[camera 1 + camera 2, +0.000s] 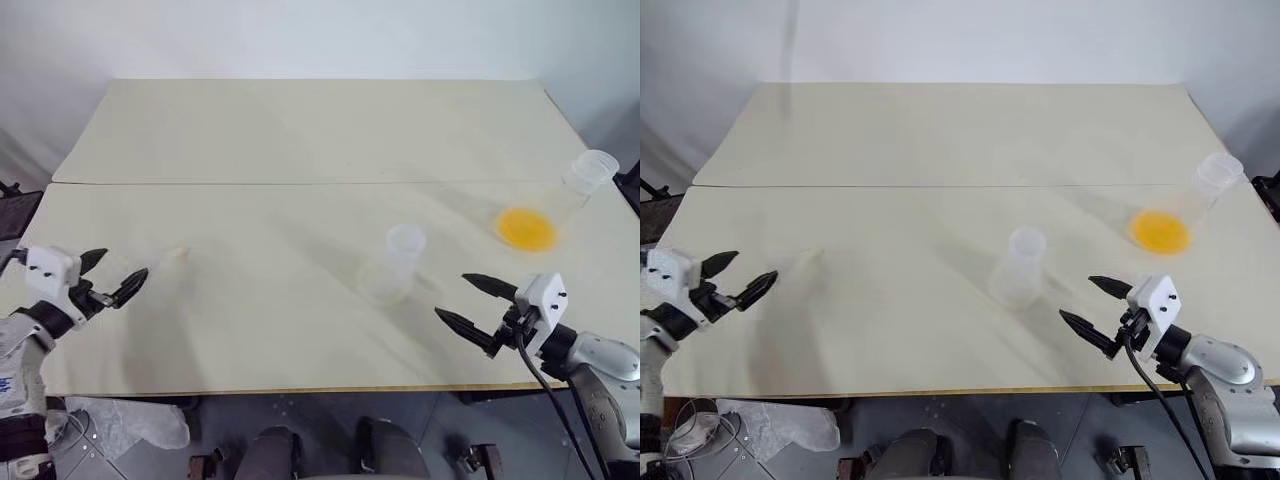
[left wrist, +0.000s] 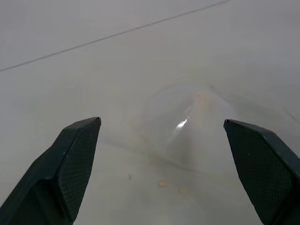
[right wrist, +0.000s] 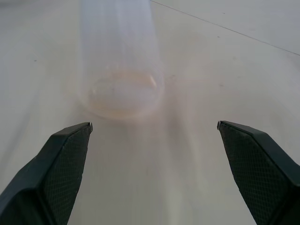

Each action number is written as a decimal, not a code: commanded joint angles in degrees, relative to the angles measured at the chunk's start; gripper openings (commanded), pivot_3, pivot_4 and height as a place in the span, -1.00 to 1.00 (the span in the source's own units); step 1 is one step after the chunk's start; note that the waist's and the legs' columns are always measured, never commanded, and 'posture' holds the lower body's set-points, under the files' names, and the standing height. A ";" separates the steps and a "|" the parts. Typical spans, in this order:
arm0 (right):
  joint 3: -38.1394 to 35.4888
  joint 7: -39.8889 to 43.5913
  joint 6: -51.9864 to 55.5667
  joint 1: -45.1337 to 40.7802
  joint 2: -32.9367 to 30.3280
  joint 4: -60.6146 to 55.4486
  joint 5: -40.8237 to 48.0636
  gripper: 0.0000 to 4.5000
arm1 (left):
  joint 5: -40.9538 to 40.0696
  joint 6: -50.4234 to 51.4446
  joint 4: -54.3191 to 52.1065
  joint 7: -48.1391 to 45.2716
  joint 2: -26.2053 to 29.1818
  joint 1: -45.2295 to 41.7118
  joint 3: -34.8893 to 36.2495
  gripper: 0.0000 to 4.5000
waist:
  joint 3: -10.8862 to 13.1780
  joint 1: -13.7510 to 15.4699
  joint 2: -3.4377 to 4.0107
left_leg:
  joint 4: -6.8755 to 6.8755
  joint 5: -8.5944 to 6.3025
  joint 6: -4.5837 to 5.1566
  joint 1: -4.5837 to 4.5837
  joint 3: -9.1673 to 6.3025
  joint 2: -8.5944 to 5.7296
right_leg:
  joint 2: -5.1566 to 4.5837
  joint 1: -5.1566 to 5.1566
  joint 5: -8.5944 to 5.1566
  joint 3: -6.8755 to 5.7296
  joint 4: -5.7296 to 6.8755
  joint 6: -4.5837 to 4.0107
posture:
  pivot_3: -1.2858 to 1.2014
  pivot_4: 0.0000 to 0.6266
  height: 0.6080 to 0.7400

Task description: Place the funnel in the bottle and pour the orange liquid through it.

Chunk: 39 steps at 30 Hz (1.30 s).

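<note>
Both end effectors, left (image 1: 112,278) and right (image 1: 478,306), are being held apart over the bench (image 1: 300,130). Funnel (image 2: 187,126) is lying before the left; bottle (image 1: 392,265) centre; orange liquid (image 1: 526,228) far right.

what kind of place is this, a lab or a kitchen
Probably a lab-style test bench, not a kitchen: a bare pale table against a plain wall, holding two clear conical flasks, one empty and one with orange liquid, plus a small clear funnel.
</note>
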 commanded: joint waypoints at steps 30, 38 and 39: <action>-2.02 -3.65 -1.33 2.00 0.71 -4.14 0.40 1.00 | -0.84 -2.92 10.42 -8.54 5.20 -10.89 -5.11 -0.99 | 0.00 0.10 -0.01 | 0.04 0.01 0.01 0.04 0.03 0.00 | 0.01 -0.02 0.00 -0.10 0.13 0.00 | 0.03 -0.52 1.00; -1.56 -4.40 -2.12 1.79 1.60 -4.01 0.00 1.00 | -2.13 2.27 7.10 -13.23 5.59 -17.01 -8.10 -0.99 | 0.00 0.05 -0.01 | 0.05 0.01 0.02 0.02 0.01 -0.04 | 0.07 -0.02 0.00 -0.11 0.15 0.01 | 0.03 -0.52 1.00; -1.53 -4.46 -2.20 1.83 1.73 -4.02 -0.08 1.00 | -2.46 3.46 6.06 -13.71 5.47 -17.45 -8.52 -0.99 | 0.00 0.03 -0.01 | 0.05 0.01 0.02 0.02 0.02 -0.04 | 0.09 -0.02 0.00 -0.11 0.16 0.01 | 0.03 -0.52 1.00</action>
